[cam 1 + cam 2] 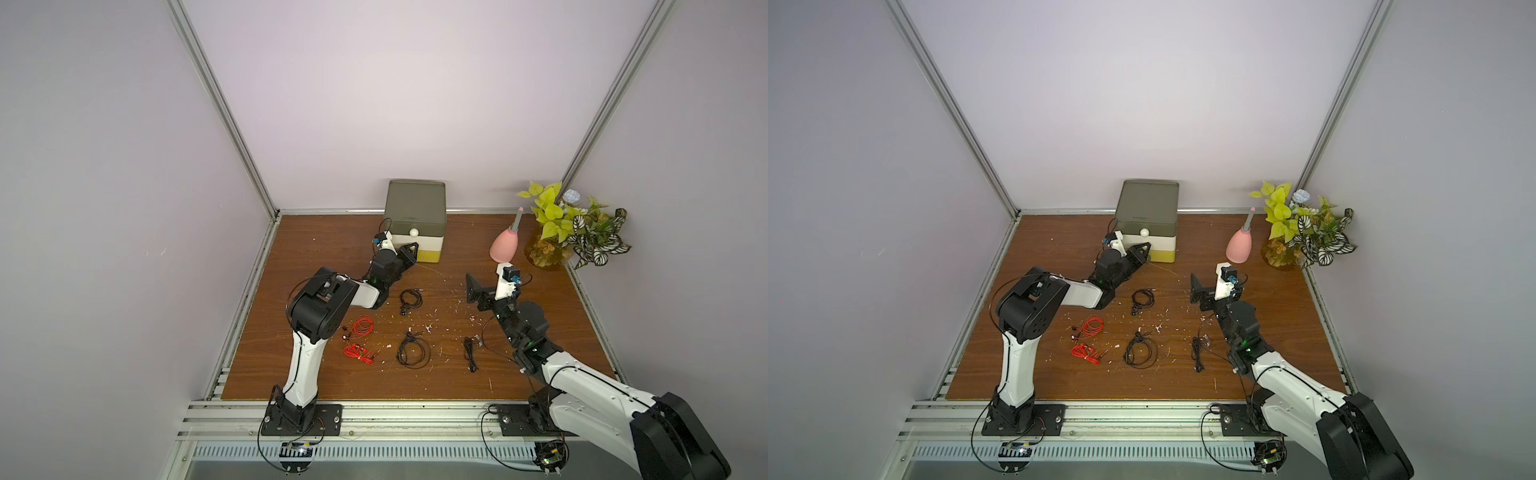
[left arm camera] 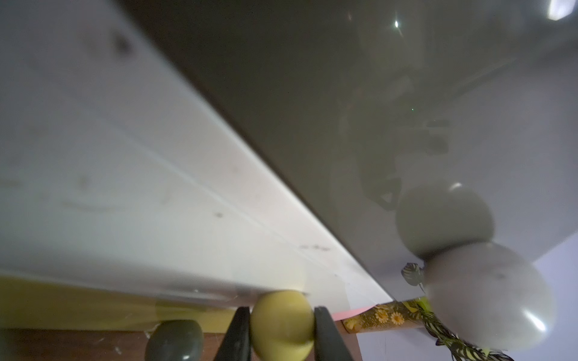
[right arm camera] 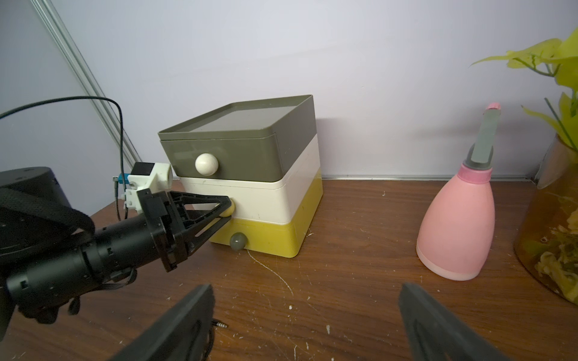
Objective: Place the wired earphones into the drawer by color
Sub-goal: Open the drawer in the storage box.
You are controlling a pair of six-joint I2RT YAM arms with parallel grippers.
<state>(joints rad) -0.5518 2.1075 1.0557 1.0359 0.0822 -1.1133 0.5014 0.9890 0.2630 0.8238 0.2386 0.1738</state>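
Note:
The drawer (image 1: 415, 208) (image 3: 250, 150) stands at the back of the table, its three tiers pushed in. My left gripper (image 1: 413, 249) (image 2: 281, 309) reaches its front, and both fingers press the sides of the cream tier's yellow knob (image 2: 281, 325) (image 3: 230, 208). Black wired earphones (image 1: 410, 299) lie mid-table, with two more black bundles (image 1: 412, 351) (image 1: 470, 353) nearer the front. Two red bundles (image 1: 363, 325) (image 1: 357, 352) lie by the left arm. My right gripper (image 1: 471, 286) (image 3: 306, 287) hovers open over bare wood, holding nothing.
A pink squeeze bottle (image 1: 505, 245) (image 3: 456, 218) and a plant in an amber vase (image 1: 573, 224) stand at the back right. White crumbs dot the wooden table (image 1: 449, 374). The drawer's white knob (image 3: 206, 164) and grey knob (image 3: 238, 241) stick out above and below the left gripper.

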